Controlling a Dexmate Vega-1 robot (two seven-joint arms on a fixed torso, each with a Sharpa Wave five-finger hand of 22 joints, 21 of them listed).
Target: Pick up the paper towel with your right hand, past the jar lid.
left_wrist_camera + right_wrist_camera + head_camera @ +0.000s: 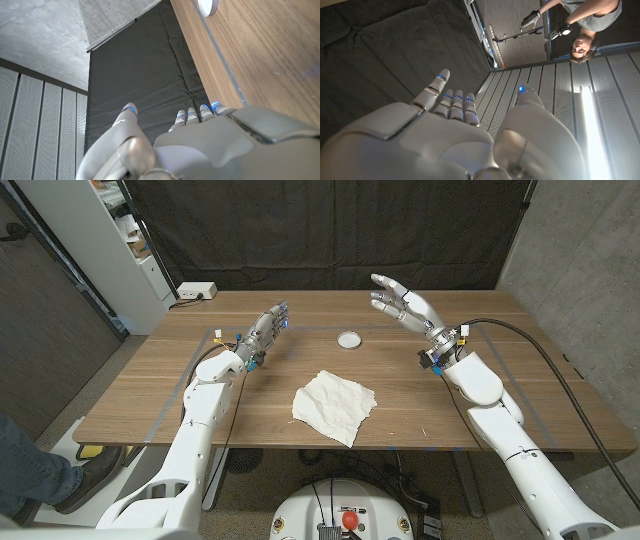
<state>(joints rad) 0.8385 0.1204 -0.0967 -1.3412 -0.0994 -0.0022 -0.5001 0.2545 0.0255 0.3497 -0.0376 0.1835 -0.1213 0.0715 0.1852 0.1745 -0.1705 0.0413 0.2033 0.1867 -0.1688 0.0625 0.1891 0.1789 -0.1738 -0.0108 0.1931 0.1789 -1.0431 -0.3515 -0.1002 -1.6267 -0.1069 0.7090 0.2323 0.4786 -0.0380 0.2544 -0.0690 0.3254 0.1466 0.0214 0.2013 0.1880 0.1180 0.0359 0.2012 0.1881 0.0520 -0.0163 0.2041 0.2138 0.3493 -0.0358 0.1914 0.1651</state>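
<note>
A crumpled white paper towel (334, 406) lies on the wooden table (150, 395) near its front edge, in the middle. Beyond it sits a small round white jar lid (350, 339), whose edge also shows in the left wrist view as the lid (207, 7). My right hand (402, 304) hangs raised over the table's far right part, fingers spread, holding nothing, well away from the towel. In its own wrist view the right hand (455, 135) points toward a dark curtain. My left hand (266, 332) stands at the table's left with straight fingers, empty; the left hand (200, 142) fills its wrist view's lower part.
A white power strip (196, 291) lies at the table's far left corner. A black curtain (330, 230) hangs behind the table, and a white shelf unit (120, 240) stands at the back left. A person's leg and shoe (40, 470) show at the lower left. A person (575, 25) appears in the right wrist view.
</note>
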